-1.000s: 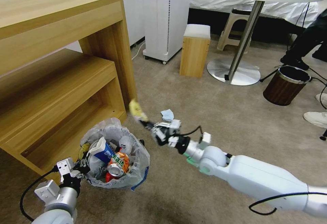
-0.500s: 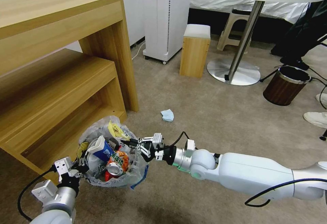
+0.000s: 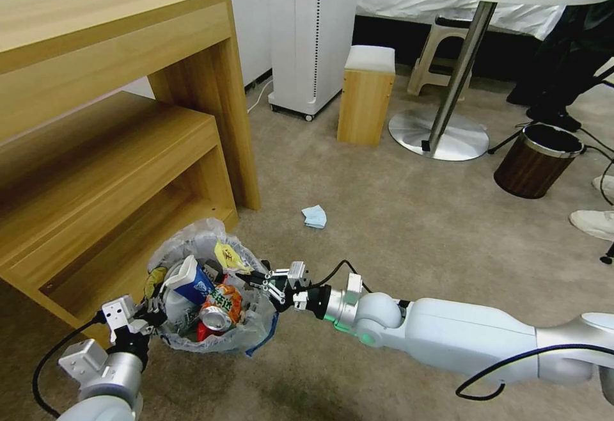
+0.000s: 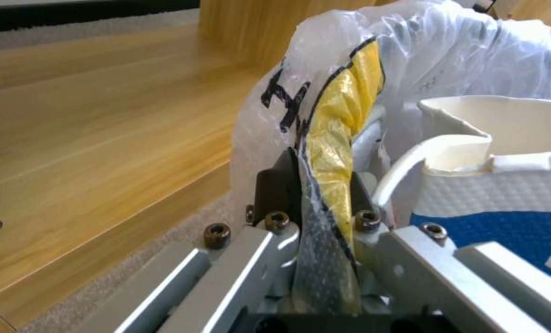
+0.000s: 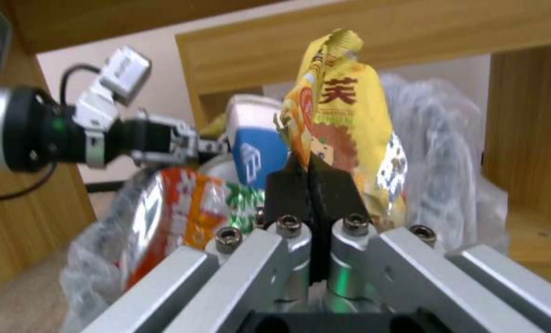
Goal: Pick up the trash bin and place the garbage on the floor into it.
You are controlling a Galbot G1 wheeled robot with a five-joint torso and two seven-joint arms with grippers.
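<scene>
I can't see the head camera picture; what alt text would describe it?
The right gripper holds a yellow wrapper over a bag-lined trash bin full of litter, which the left gripper grips by its rim. Crumpled blue paper lies on the floor.

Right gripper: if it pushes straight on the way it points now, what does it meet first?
Likely the litter heaped in the trash bin: the right gripper, shut on the yellow wrapper, points across its rim toward the blue-white cup. Depth is unclear.

The room is evenly and brightly lit, with soft shadows cast under the wooden shelf [image 3: 121,171]. Straight lines are bowed toward the head view's edges. Nearby metal parts are rendered soft in both wrist views, and glare is caught on the crinkled bag [image 4: 473,55].
</scene>
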